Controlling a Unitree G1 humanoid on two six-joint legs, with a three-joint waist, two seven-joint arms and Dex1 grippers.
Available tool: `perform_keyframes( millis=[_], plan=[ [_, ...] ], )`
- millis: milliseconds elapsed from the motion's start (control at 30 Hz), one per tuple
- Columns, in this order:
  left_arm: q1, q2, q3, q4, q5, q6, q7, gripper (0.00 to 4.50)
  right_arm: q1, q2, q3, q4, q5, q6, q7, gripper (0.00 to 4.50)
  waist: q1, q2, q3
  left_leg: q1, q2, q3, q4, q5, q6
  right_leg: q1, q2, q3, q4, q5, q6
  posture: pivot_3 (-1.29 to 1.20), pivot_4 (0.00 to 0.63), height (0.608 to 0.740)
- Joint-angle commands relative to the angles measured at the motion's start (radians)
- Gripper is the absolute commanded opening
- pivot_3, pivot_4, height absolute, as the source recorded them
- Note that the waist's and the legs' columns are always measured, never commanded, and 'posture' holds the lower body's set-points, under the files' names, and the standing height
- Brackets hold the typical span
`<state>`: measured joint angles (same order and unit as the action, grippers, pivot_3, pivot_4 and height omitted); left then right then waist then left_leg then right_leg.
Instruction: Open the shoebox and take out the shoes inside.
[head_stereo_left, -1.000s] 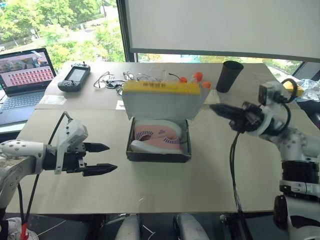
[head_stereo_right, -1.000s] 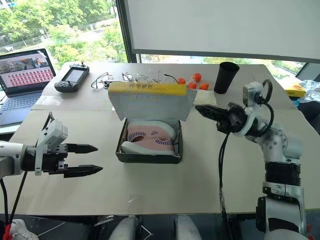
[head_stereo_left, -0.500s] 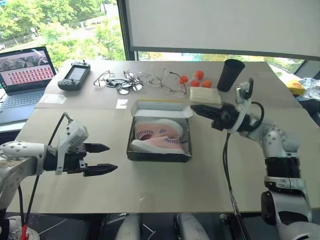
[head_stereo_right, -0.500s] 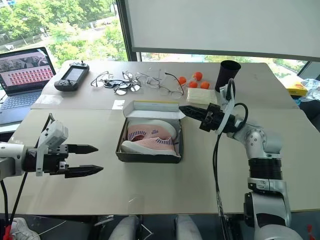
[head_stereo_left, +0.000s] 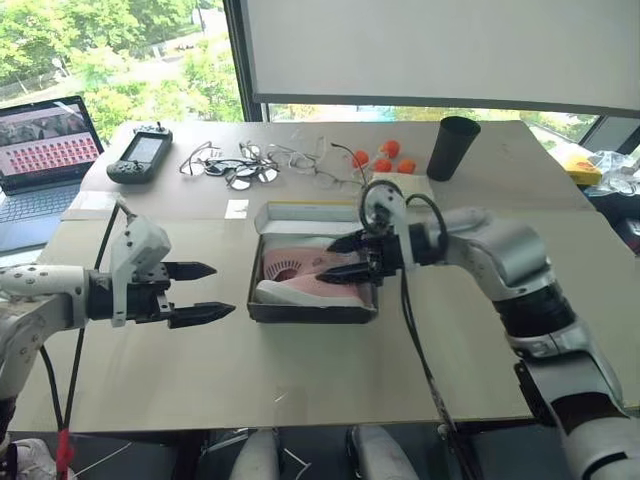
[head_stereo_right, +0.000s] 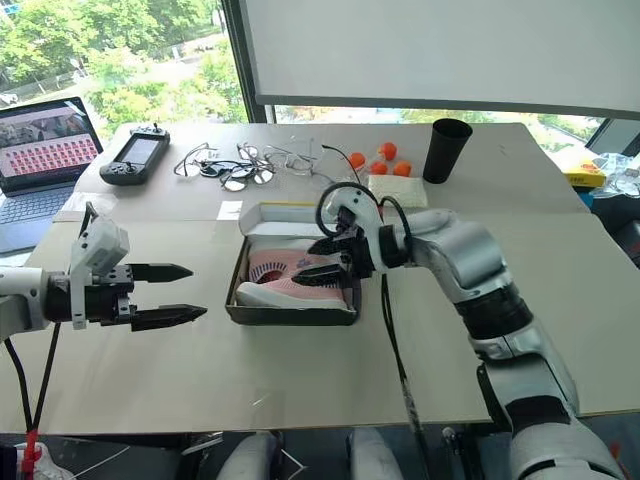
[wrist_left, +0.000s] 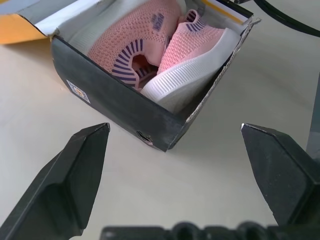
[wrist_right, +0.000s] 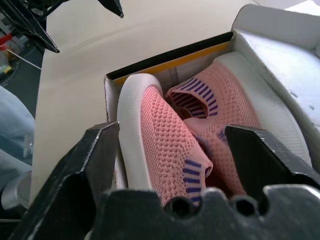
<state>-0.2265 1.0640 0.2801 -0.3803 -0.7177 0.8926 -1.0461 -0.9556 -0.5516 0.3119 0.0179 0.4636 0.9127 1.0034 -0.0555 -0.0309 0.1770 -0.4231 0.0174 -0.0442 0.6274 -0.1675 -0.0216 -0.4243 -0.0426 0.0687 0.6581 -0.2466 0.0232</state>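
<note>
- Your right gripper (head_stereo_left: 340, 264) hangs over the open shoebox (head_stereo_left: 300, 309) with its jaws spread wide; the two black fingers (wrist_right: 95, 165) straddle the shoes without closing on them.
- Directly under and ahead of those fingers you have the shoes (wrist_right: 200, 135), two pink knit sneakers with white soles, lying side by side inside the box and filling most of it.
- Whether a fingertip touches the fabric, you cannot tell from these views.
- Just beyond the right gripper, the box's lid (head_stereo_right: 285, 214) lies folded back on the far side, white inner face up.
- Your left gripper (head_stereo_left: 205, 292) hovers well apart from the box, on its left, jaws also wide and holding nothing, pointing at the box's dark side wall.
- Farther out on the table (head_stereo_left: 300, 380): eyeglasses (head_stereo_left: 235, 165), orange balls (head_stereo_left: 378, 157), a black cup (head_stereo_left: 451, 148), a handheld controller (head_stereo_left: 138, 155) and a laptop (head_stereo_left: 40, 150).
</note>
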Motion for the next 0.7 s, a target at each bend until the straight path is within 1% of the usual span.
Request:
perform_keyframes(
  millis=[33, 167, 233, 400, 500, 600, 700],
  plan=[
    [-0.016, 0.027, 0.043, -0.039, -0.027, 0.001, -0.004, 4.5, -0.091, -0.008, 0.021, 0.061, -0.072, 0.03, -0.026, 4.44, 0.001, 0.0, 0.0, 0.0, 0.0, 0.0, 0.0, 0.0, 0.0, 0.0, 0.0, 0.0, 0.0, 0.0, 0.0, 0.0, 0.15, 0.724],
    [-0.018, 0.044, 0.058, -0.074, -0.037, -0.001, -0.001, 4.5, -0.162, -0.034, 0.071, 0.123, -0.101, 0.101, 0.019, 4.44, 0.005, 0.0, 0.0, 0.0, 0.0, 0.0, 0.0, 0.0, 0.0, 0.0, 0.0, 0.0, 0.0, 0.0, 0.0, 0.0, 0.15, 0.724],
    [-0.03, 0.05, 0.066, -0.084, -0.049, -0.001, 0.004, 4.5, -0.193, -0.046, 0.095, 0.149, -0.092, 0.15, 0.066, 4.44, 0.008, 0.0, 0.0, 0.0, 0.0, 0.0, 0.0, 0.0, 0.0, 0.0, 0.0, 0.0, 0.0, 0.0, 0.0, 0.0, 0.15, 0.724],
    [-0.099, 0.06, 0.074, -0.076, -0.065, 0.0, 0.024, 4.5, -0.223, -0.06, 0.133, 0.178, -0.1, 0.177, 0.132, 4.44, 0.008, 0.0, 0.0, 0.0, 0.0, 0.0, 0.0, 0.0, 0.0, 0.0, 0.0, 0.0, 0.0, 0.0, 0.0, 0.0, 0.15, 0.724],
    [-0.146, 0.063, 0.078, -0.058, -0.08, 0.006, 0.036, 4.5, -0.224, -0.046, 0.148, 0.211, -0.12, 0.168, 0.137, 4.44, 0.007, 0.0, 0.0, 0.0, 0.0, 0.0, 0.0, 0.0, 0.0, 0.0, 0.0, 0.0, 0.0, 0.0, 0.0, 0.0, 0.15, 0.724],
    [-0.168, 0.062, 0.078, -0.054, -0.096, 0.015, 0.045, 4.5, -0.21, -0.019, 0.162, 0.266, -0.169, 0.109, 0.112, 4.44, 0.006, 0.0, 0.0, 0.0, 0.0, 0.0, 0.0, 0.0, 0.0, 0.0, 0.0, 0.0, 0.001, 0.0, 0.0, 0.0, 0.15, 0.724],
    [-0.168, 0.06, 0.073, -0.059, -0.098, 0.016, 0.05, 4.5, -0.223, 0.004, 0.135, 0.317, -0.194, 0.084, 0.099, 4.44, 0.003, 0.0, 0.0, 0.001, 0.0, 0.0, 0.0, 0.0, 0.0, 0.0, 0.0, 0.0, 0.001, 0.0, 0.0, 0.0, 0.15, 0.724]
  ],
)
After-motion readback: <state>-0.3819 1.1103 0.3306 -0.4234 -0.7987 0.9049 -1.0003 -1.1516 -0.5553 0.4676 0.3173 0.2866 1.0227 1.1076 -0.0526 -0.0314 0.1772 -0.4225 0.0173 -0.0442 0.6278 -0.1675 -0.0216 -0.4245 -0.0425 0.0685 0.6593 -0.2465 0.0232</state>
